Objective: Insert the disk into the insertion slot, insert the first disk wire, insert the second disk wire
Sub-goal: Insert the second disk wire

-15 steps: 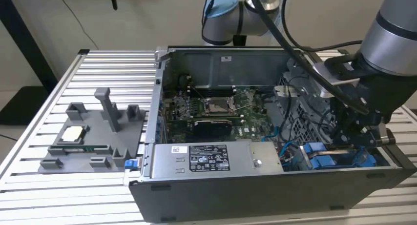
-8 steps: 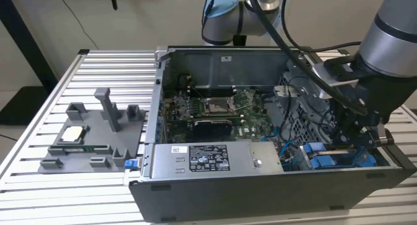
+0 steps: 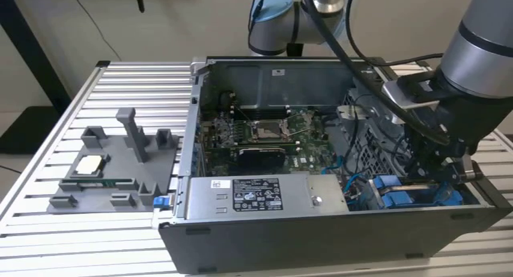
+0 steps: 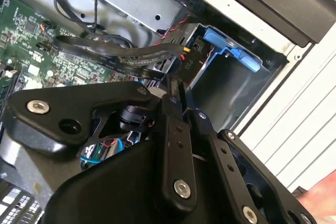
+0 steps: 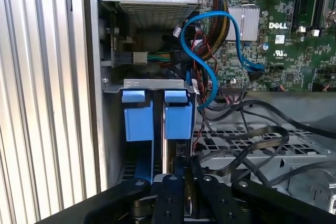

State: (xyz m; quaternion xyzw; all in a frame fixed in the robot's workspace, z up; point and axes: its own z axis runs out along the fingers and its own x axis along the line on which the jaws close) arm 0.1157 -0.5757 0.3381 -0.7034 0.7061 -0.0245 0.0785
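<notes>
My gripper [image 3: 439, 175] reaches down into the drive cage at the open computer case's corner on the exterior view's right. In the first wrist view the insertion slot [image 5: 157, 83] is a grey bay with two blue carrier pieces side by side. The one nearer the motherboard [image 5: 178, 121] has a dark edge behind it that I take for the disk, seen edge-on. The gripper [image 5: 184, 167] is shut, its tips pinching the disk at that edge. In the second wrist view the gripper [image 4: 176, 83] meets the same disk [image 4: 187, 64], beside an empty bay [image 4: 231, 85].
A grey labelled power-supply box [image 3: 265, 196] lies along the case front, with the motherboard [image 3: 265, 133] behind it. A blue data cable [image 5: 210, 40] and flat black cables [image 5: 247, 145] loop close to the gripper. A grey fixture [image 3: 112, 169] sits on the slatted table.
</notes>
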